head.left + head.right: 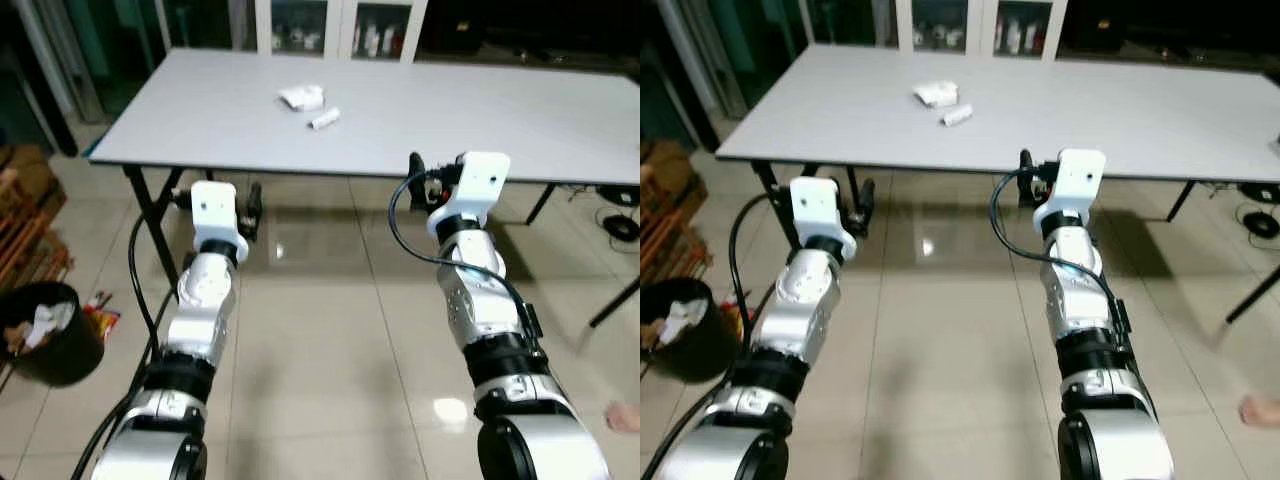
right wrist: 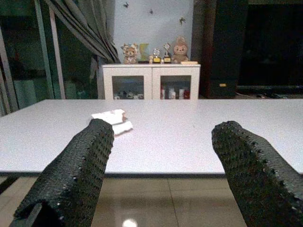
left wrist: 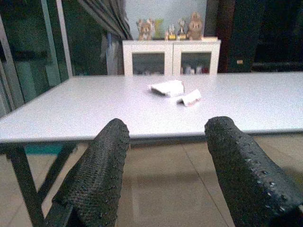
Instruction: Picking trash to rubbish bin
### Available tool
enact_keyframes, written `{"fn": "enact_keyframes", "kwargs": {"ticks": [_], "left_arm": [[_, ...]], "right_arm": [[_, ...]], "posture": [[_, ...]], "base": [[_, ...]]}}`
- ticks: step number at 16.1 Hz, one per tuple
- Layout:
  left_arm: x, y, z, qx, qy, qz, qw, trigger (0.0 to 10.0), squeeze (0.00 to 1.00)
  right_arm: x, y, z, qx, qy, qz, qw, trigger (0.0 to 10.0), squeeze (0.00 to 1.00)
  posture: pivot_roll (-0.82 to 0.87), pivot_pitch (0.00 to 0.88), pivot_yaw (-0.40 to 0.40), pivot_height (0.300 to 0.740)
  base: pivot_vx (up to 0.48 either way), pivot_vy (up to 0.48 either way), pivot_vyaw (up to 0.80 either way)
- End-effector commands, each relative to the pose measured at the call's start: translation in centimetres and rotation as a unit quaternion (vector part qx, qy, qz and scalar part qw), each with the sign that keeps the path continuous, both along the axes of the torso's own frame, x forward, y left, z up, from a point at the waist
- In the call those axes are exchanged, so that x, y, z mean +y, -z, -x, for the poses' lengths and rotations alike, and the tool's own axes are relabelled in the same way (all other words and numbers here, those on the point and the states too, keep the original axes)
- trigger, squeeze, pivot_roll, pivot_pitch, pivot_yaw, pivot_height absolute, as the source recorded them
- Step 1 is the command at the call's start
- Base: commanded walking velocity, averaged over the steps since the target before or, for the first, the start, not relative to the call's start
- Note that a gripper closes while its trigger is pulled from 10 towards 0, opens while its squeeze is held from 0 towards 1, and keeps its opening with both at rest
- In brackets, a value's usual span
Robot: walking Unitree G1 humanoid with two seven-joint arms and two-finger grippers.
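Both my jaws stand released, the black fingers of each spread wide with nothing between them. My left gripper (image 3: 163, 170) and my right gripper (image 2: 161, 175) are held out in front of me, just short of the near edge of the white worktop (image 1: 500, 120) and a little above its level, above the tiled floor (image 1: 330, 330). On the worktop, well ahead of me and toward its far side, lie two bits of trash: a crumpled white paper (image 1: 301, 97) and, just beside it on the nearer side, a small white roll of paper (image 1: 324, 119); whether the two touch I cannot tell. Both lie closer to my left arm's side than to my right. Down on the floor at my far left stands a black rubbish bin (image 1: 45, 335) with white scraps already inside it, and some small colourful litter (image 1: 103, 315) lies on the tiles next to it. Behind the worktop a white cabinet (image 2: 151, 80) with glass doors carries small figurines on top.
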State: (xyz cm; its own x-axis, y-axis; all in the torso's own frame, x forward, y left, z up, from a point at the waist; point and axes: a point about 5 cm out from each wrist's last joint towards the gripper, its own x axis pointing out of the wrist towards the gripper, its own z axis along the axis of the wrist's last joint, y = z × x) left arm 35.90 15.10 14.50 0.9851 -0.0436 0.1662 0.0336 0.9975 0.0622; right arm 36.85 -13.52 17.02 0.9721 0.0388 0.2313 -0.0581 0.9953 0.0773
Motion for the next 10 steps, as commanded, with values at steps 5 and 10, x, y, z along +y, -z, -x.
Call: {"fn": "enact_keyframes", "kwargs": {"ticks": [5, 10], "left_arm": [[0.25, -0.54, -0.21, -0.006, 0.004, -0.005, 1.000, 10.0, 0.00], [0.32, -0.97, -0.43, -0.012, 0.003, -0.005, 1.000, 10.0, 0.00]], "right_arm": [[1.21, 0.02, 0.00, 0.001, -0.015, -0.008, 1.000, 10.0, 0.00], [1.32, -0.10, 0.01, -0.001, -0.026, -0.002, 1.000, 10.0, 0.00]], "posture": [[0.02, 0.000, -0.028, 0.740], [0.02, 0.000, -0.029, 0.740]], "base": [[0.480, 0.000, 0.00], [0.480, 0.000, 0.00]]}}
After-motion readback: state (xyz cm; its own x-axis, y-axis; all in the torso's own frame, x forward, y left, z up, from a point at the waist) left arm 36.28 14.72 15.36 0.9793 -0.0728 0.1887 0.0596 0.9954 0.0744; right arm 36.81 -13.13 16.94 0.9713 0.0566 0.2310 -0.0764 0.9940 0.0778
